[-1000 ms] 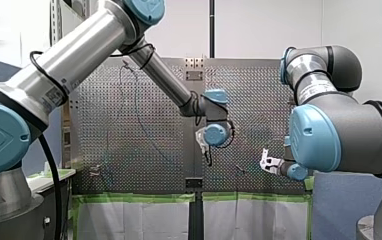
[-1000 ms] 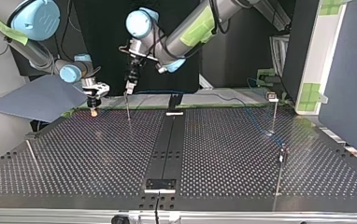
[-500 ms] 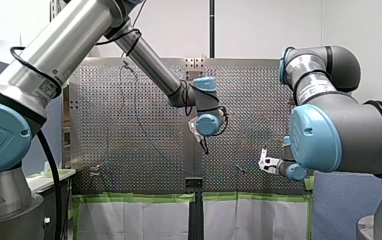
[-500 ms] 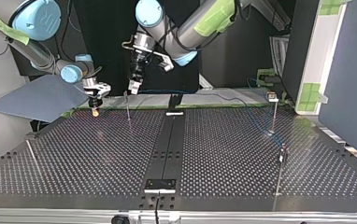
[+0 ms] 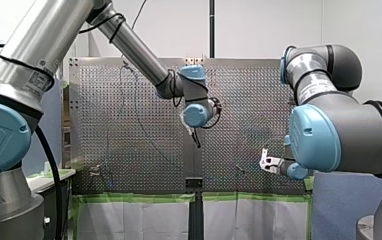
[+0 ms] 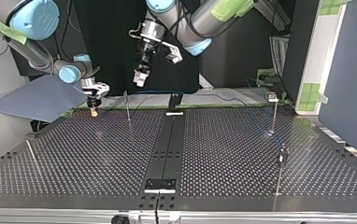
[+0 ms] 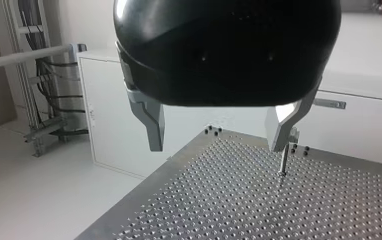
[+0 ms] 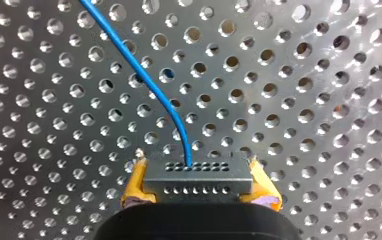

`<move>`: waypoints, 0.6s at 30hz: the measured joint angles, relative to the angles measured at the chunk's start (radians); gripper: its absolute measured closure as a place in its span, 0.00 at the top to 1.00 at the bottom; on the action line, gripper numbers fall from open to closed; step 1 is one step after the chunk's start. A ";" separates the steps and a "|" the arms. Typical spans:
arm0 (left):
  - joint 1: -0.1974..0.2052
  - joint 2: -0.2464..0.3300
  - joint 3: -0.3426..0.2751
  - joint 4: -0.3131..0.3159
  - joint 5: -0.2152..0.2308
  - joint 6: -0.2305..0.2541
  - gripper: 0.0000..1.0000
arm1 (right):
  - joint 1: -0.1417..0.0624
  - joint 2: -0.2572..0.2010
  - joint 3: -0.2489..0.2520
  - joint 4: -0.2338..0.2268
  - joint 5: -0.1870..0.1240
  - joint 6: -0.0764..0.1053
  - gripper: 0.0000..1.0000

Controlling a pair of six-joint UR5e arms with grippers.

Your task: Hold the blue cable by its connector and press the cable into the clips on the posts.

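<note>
The robot's left arm comes in high from the front view's left and stretches to the middle. It bends at the wrist so that the left gripper [image 5: 195, 138] points down, hanging in the air over the far part of the worktop [image 6: 97, 158]. Its jaws stand wide apart with nothing between them. The right arm folds in from the front view's right. The right gripper [image 6: 94, 105] points down, low over the worktop's far edge at the top view's left. Its jaws are closed on the connector [image 8: 198, 179], a grey block pinched between yellow pads [image 8: 134, 186].

One blue cable [image 8: 144, 75] leaves the connector's middle and curves away over the perforated plate. In the top view four thin posts [image 6: 127, 106] can be counted: one near the right gripper, two at the right and one at the near left. The far right post carries a clip [image 6: 272, 97] on its top.

Only the right wrist view shows the connector and the grip on it. Only the left wrist view shows the gap between the left jaws, with a single post beyond one of them. The front view alone shows both arms' elbows.
</note>
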 joint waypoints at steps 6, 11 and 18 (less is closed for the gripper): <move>-0.002 0.050 -0.052 -0.001 0.014 -0.008 1.00 | 0.002 -0.037 0.002 0.036 -0.021 -0.023 0.02; -0.003 0.039 -0.094 -0.002 0.016 -0.009 1.00 | 0.002 -0.079 0.018 0.059 -0.033 -0.038 0.02; -0.006 0.002 -0.159 -0.003 0.038 -0.016 1.00 | -0.001 -0.135 0.068 0.048 -0.026 -0.041 0.02</move>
